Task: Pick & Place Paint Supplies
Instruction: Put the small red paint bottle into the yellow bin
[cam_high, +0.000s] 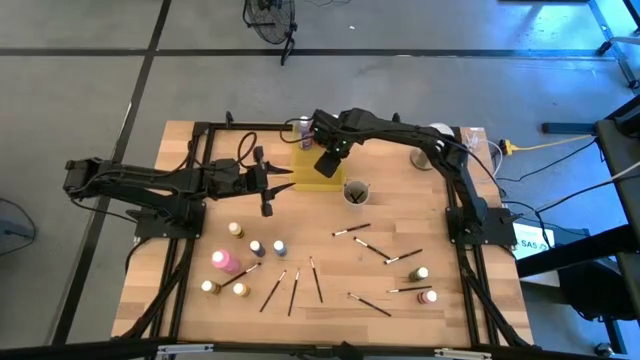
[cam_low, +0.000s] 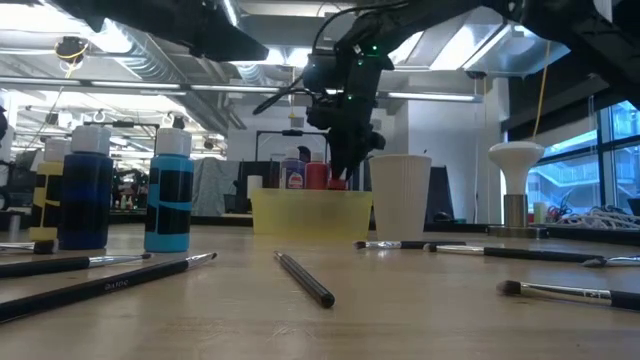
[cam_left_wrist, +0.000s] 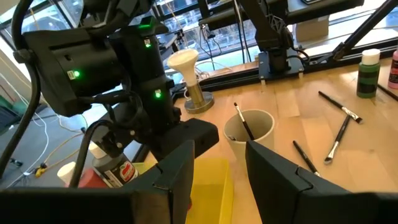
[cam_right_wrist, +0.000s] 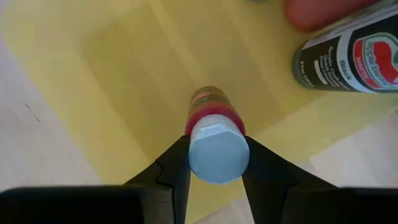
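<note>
- My right gripper: jaws clamped on a white-capped red bottle over the yellow tray.
- My left gripper: above the counter, jaws parted, holding nothing.

Even overhead light, soft shadows; low view's foreground blurry, bkgd windows bright.

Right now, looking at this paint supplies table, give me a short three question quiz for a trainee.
1. True or false: the right tool is shut on a white-capped red paint bottle over the yellow tray.
2. What stands in the white cup? A) a brush B) a bottle C) nothing
3. Fill in: the left tool holds ____.

Key: 1 true; 2 A; 3 nothing
</note>
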